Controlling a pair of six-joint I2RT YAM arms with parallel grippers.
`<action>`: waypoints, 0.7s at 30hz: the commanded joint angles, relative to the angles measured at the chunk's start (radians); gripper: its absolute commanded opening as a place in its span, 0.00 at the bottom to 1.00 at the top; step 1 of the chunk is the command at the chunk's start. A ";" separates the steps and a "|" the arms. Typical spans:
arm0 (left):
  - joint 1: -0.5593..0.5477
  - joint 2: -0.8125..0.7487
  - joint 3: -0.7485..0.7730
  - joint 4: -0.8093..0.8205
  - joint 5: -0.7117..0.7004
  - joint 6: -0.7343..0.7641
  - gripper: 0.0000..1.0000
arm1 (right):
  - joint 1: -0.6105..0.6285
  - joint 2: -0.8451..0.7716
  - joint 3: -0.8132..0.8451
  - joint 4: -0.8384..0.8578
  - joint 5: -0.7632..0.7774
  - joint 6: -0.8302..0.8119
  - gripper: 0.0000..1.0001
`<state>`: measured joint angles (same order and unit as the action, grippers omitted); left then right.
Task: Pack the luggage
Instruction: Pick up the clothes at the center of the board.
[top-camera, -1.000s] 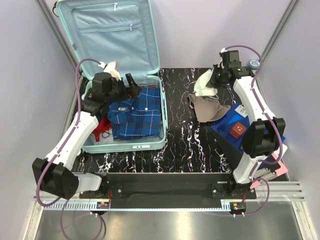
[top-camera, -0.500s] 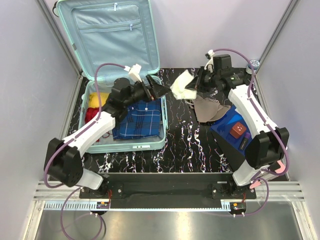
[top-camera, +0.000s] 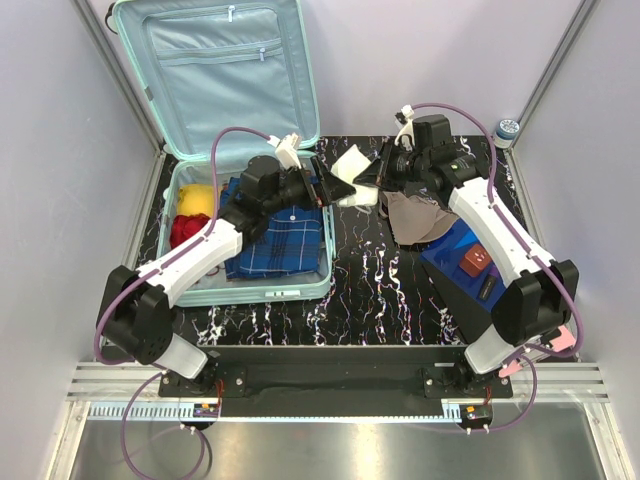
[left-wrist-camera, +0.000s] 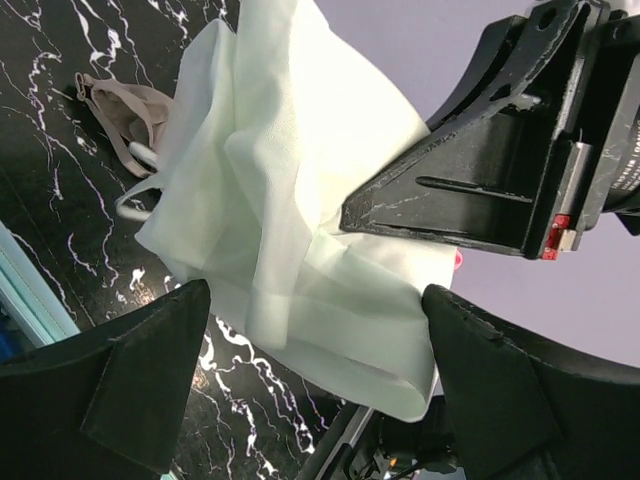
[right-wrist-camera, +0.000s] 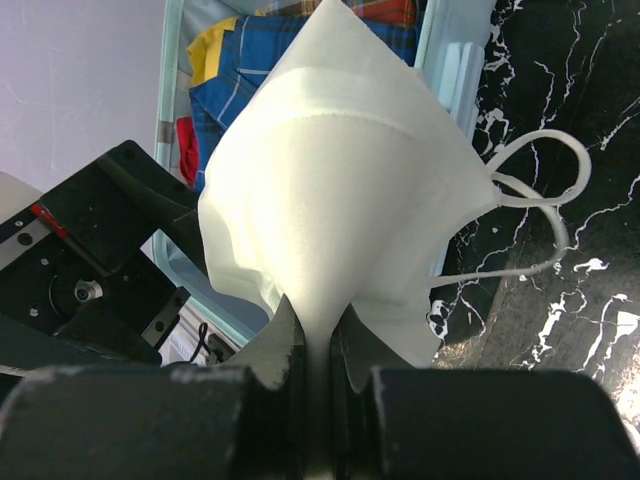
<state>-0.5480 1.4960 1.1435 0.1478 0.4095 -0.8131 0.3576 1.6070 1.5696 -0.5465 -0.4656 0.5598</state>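
Two tools have both moved since a second ago. My left tool (top-camera: 335, 185) was above the luggage (top-camera: 225, 95); now it reaches out past the right rim, over the table (top-camera: 370, 280). My right tool (top-camera: 372, 177) was at the far right and has carried the white cloth (top-camera: 352, 165) left to meet it. With the left arm gone from there, the yellow garment (top-camera: 197, 198) and red garment (top-camera: 187, 230) in the left part of the case now show.

Left tool: fingers spread wide, one on each side of the cloth in its wrist view, gripping nothing. Right tool: pressed together, pinching the cloth at a fold, with the rest fanning out ahead of it.

Luggage sits at the far left of the table with its long axis running left to right. The base lies flat, open side up, and the lid stands upright at the far end with its lining facing me. Blue plaid shirt (top-camera: 285, 235) lies in the base. Taupe garment (top-camera: 415, 215) and blue box (top-camera: 470, 260) are on the right, well apart from the case.
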 joint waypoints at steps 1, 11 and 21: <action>-0.012 -0.003 0.042 -0.011 -0.043 0.032 0.93 | 0.012 -0.059 0.007 0.051 -0.021 0.014 0.00; -0.023 0.000 0.044 -0.018 -0.060 0.022 0.93 | 0.015 -0.067 0.004 0.053 -0.030 0.015 0.00; -0.056 0.024 -0.002 0.256 -0.015 -0.123 0.92 | 0.026 -0.068 -0.011 0.054 -0.033 0.017 0.00</action>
<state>-0.5861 1.5078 1.1412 0.2504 0.3790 -0.8906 0.3672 1.5932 1.5631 -0.5419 -0.4664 0.5697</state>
